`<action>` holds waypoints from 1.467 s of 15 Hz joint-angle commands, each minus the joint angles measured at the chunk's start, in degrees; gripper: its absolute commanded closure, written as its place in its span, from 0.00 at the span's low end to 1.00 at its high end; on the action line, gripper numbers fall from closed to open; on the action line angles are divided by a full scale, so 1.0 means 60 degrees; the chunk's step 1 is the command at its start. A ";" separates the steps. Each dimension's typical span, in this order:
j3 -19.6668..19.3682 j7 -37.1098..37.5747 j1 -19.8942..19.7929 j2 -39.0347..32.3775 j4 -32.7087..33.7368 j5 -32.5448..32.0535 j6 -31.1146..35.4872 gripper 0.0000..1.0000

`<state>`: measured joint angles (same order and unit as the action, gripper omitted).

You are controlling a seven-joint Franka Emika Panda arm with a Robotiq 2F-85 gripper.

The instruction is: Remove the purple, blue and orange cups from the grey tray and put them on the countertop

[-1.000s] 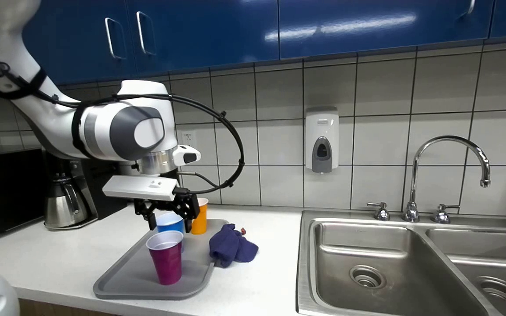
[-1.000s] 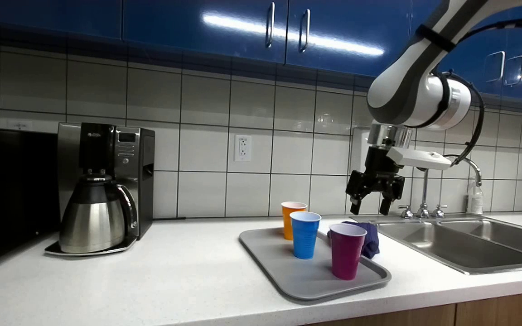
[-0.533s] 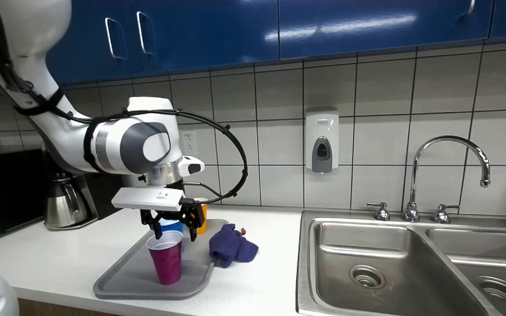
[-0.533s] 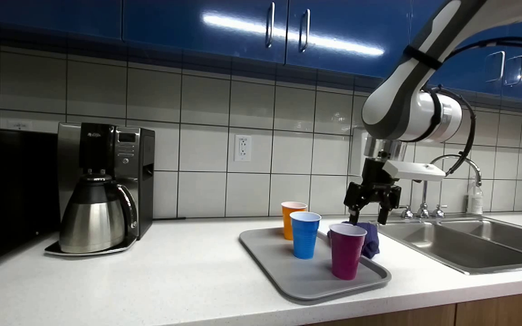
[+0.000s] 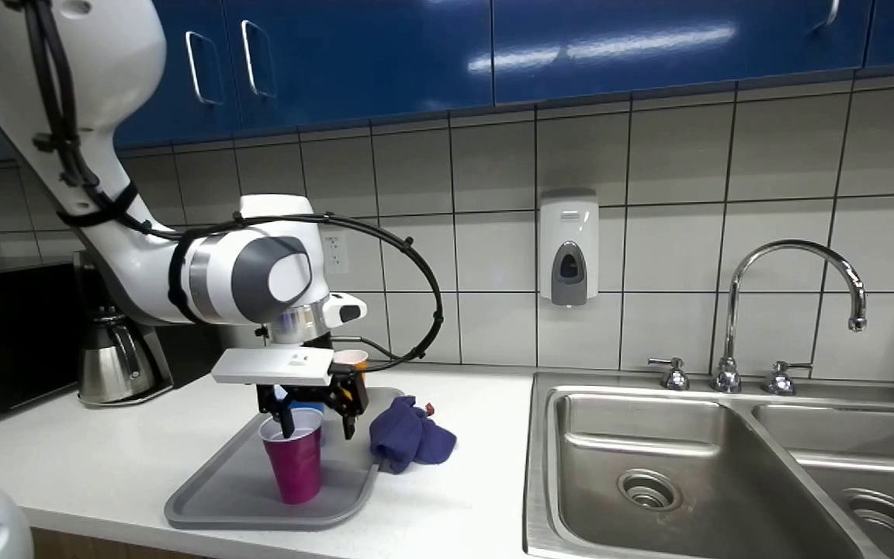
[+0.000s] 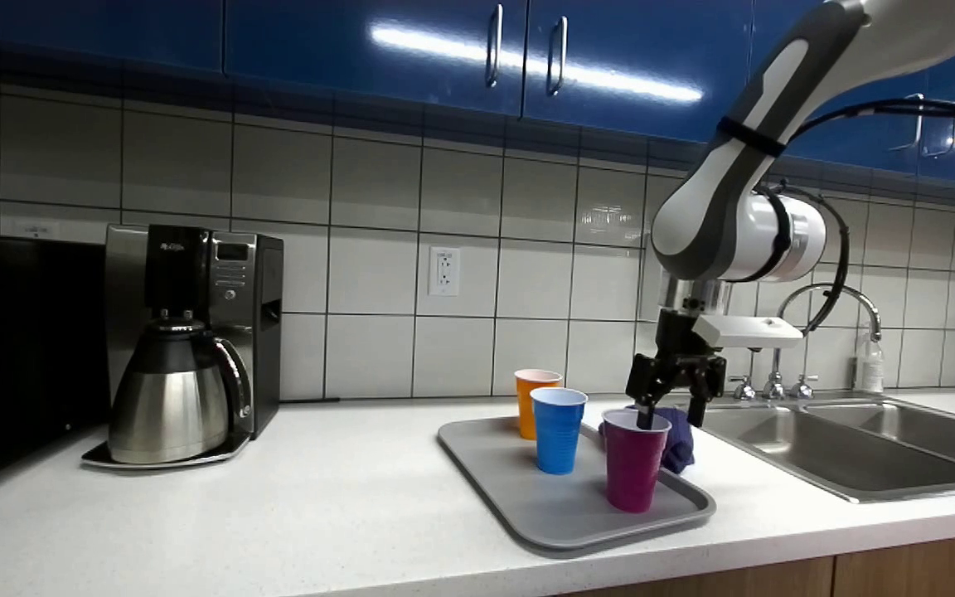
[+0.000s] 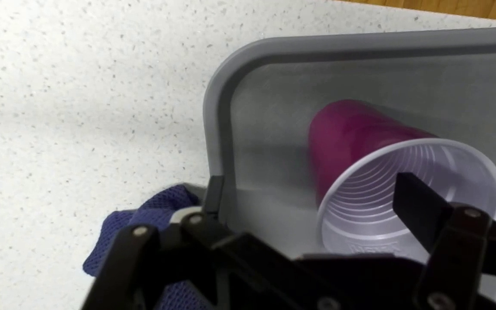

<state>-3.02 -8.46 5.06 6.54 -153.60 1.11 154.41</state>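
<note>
Cups, three of them, stood upright on the grey tray [image 6: 511,481]: the purple cup [image 6: 635,471] toward its front end, the blue cup [image 6: 557,439] near the middle, the orange cup [image 6: 528,406] farthest back. Above the purple cup and off to one side hung the hand [image 6: 671,421], its fingers spread wide and gripping nothing. One finger was at that cup's mouth, whether inside or just over it I could not tell; the other was outside the rim, on the side of a dark purple cloth [image 5: 408,435]. The cloth lay crumpled just beside the tray on the white tabletop [image 6: 278,514]. Farther along that way was the steel double sink [image 5: 610,512], with a curved faucet [image 5: 730,322] behind it and a soap dispenser [image 5: 569,248] on the tiled wall [image 6: 370,348]. Well apart on the opposite side stood a coffee maker [image 6: 233,323] with a steel carafe [image 6: 167,414], beside a black appliance [image 6: 21,348]. Blue cabinets [image 6: 370,66] hung above the tiles.
</note>
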 commanded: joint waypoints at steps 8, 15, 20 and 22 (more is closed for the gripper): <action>0.0188 -0.0136 -0.0272 -0.0566 0.0448 -0.0348 0.0109 0.82; 0.0209 -0.0220 -0.0243 -0.0616 0.0540 -0.0183 0.0185 0.99; 0.0196 -0.0492 -0.0130 -0.0239 0.0378 0.0498 0.0425 0.99; 0.0159 -0.0461 -0.0200 0.0008 0.0317 0.0556 0.0409 0.99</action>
<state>-2.76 -9.13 5.04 3.85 -150.99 2.34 156.45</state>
